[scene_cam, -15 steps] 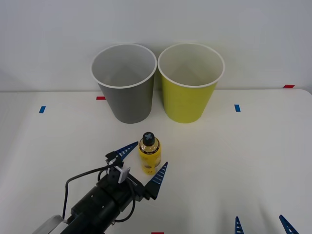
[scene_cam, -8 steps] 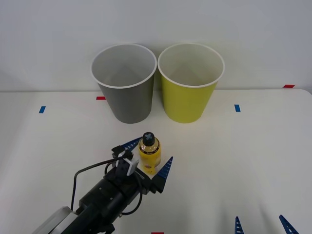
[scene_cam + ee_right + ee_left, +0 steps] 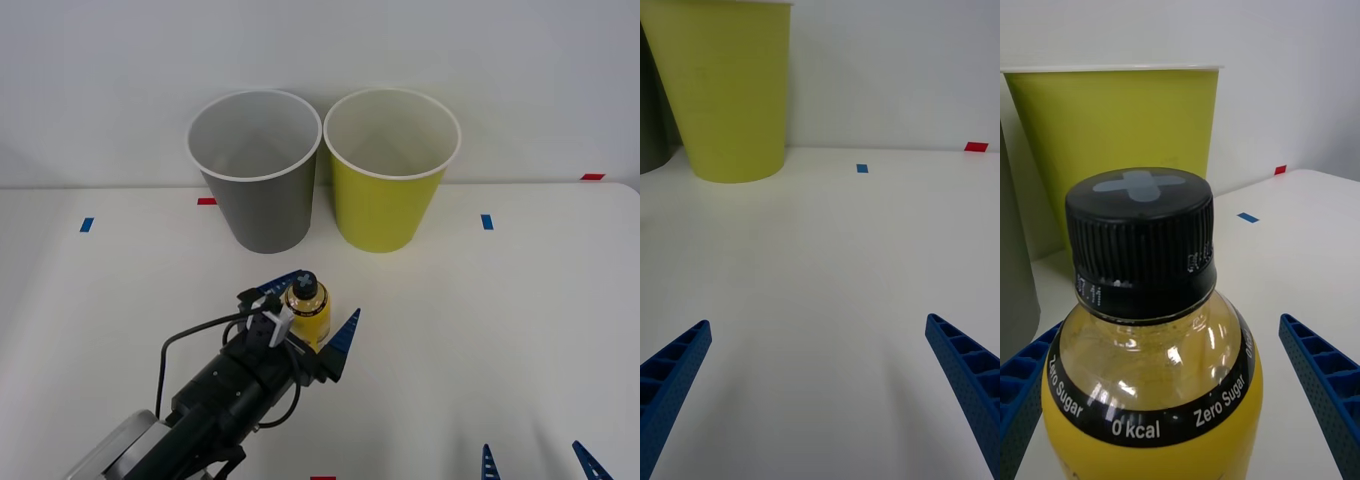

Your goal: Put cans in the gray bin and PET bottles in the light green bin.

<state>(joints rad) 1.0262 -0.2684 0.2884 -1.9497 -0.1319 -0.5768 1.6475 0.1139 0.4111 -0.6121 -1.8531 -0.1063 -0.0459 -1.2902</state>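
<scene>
Your left gripper is spread around the upright bottle, fingers not touching it. Your right gripper rests spread, well apart from it.

A yellow PET bottle with a black cap stands upright between the left pincer's spread blue fingers, light green bin behind.

Far edge of table: gray bin and light green bin nearly touching.
Middle: PET bottle standing.
Right half: open.
</scene>
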